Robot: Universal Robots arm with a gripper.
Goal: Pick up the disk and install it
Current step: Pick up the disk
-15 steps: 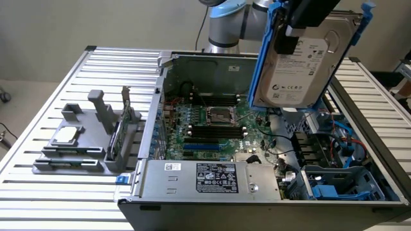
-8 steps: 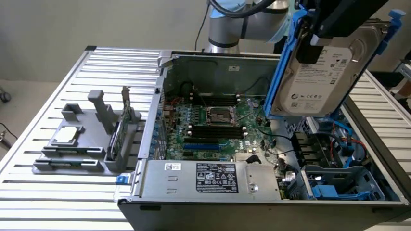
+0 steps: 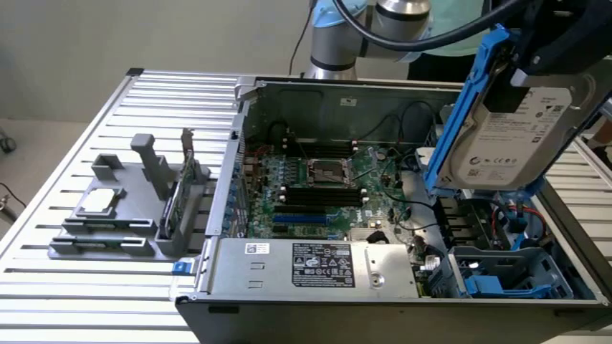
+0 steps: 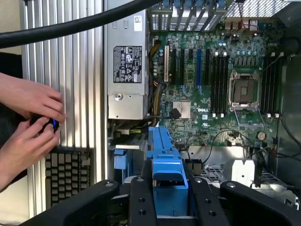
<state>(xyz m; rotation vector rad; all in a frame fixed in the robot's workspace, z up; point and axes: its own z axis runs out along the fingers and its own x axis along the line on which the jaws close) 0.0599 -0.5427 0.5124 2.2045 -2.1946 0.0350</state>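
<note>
Disk (image 3: 517, 136) sits upper right of the exterior frame, hanging on edge above the open computer case (image 3: 335, 97), label toward the camera. Gripper (image 4: 170, 202): jaws clamped on the disk. Blue drive bay (image 3: 507, 276) lies lower right. I judge I should keep the rails square to it and move slowly, clear of cables.

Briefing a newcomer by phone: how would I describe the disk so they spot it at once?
Find the open computer case on the slatted table. Above its end at the exterior view's right, the hand holds the disk aloft. Its blue side rails set it apart from the silver box inside the case.
</note>
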